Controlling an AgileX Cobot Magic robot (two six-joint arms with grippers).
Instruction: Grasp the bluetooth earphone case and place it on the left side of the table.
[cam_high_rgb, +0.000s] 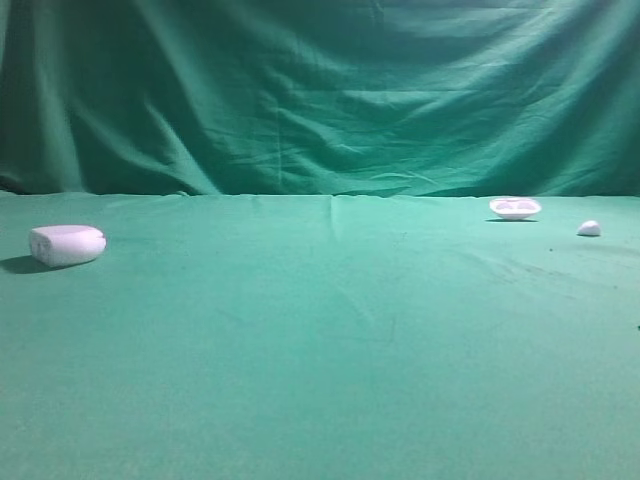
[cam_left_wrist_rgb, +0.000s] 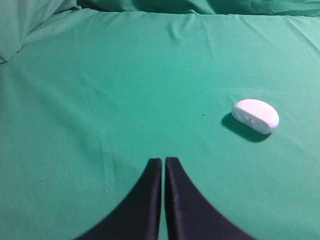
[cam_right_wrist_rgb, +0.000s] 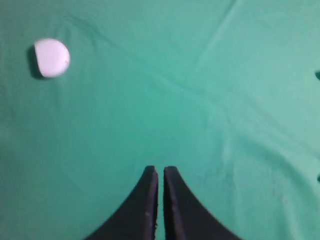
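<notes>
The bluetooth earphone case (cam_high_rgb: 67, 244), a white rounded oblong, lies on the left side of the green table (cam_high_rgb: 320, 340); nothing touches it. In the left wrist view the case (cam_left_wrist_rgb: 255, 116) rests ahead and to the right of my left gripper (cam_left_wrist_rgb: 163, 161), whose dark fingers are shut with nothing between them. In the right wrist view a tiny white pebble-like piece sits far off at the upper left, well apart from my right gripper (cam_right_wrist_rgb: 160, 170), which is also shut on nothing. Neither gripper shows in the exterior high view.
A shallow white dish-like piece (cam_high_rgb: 514, 207) stands at the back right of the table. A tiny white pebble-like piece (cam_high_rgb: 589, 228) lies just right of it. A draped green backdrop (cam_high_rgb: 320, 90) closes off the rear.
</notes>
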